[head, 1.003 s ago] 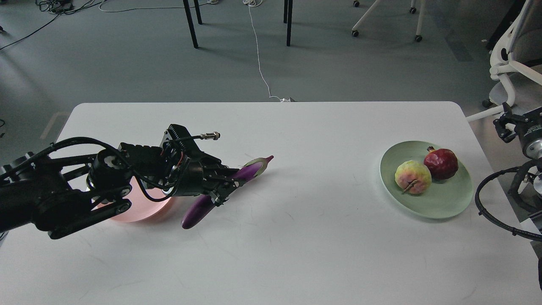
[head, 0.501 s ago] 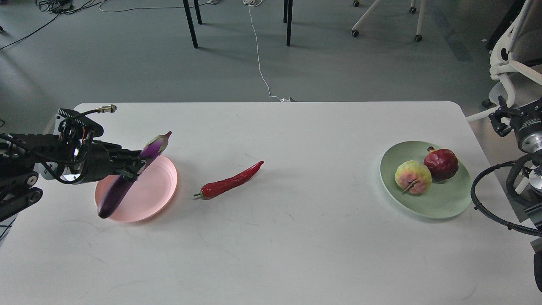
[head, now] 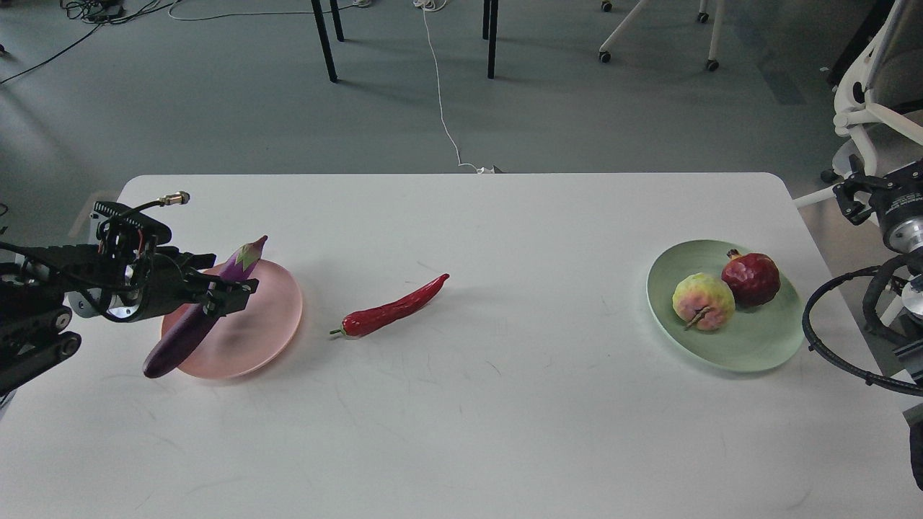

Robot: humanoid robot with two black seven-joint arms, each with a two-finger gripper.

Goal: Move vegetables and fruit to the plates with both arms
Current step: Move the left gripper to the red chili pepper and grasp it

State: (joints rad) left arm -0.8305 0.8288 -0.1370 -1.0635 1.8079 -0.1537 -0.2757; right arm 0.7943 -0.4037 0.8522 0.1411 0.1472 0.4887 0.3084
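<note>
My left gripper [head: 229, 294] is shut on the long purple eggplant [head: 180, 339] and holds it tilted over the left part of the pale pink plate [head: 270, 317]. The eggplant's cap points up and back, and its dark end hangs past the plate's front-left rim. The red chili pepper [head: 393, 308] lies on the table right of that plate. The pale green plate [head: 757, 349] at the right holds the pomegranate [head: 752, 277] and the bumpy yellow-pink fruit [head: 703, 301]. My right arm's end [head: 862, 198] is off the table's right edge, and its fingers are unclear.
The white table [head: 461, 432] has rounded corners. A black cable loop [head: 829, 353] from the right arm hangs by the green plate's right side. Chair legs, a white office chair [head: 865, 108] and floor cables lie beyond the far edge.
My left arm carried the eggplant left from the table's middle to the pink plate, uncovering the chili, then lowered it slightly. The right arm barely moved.
</note>
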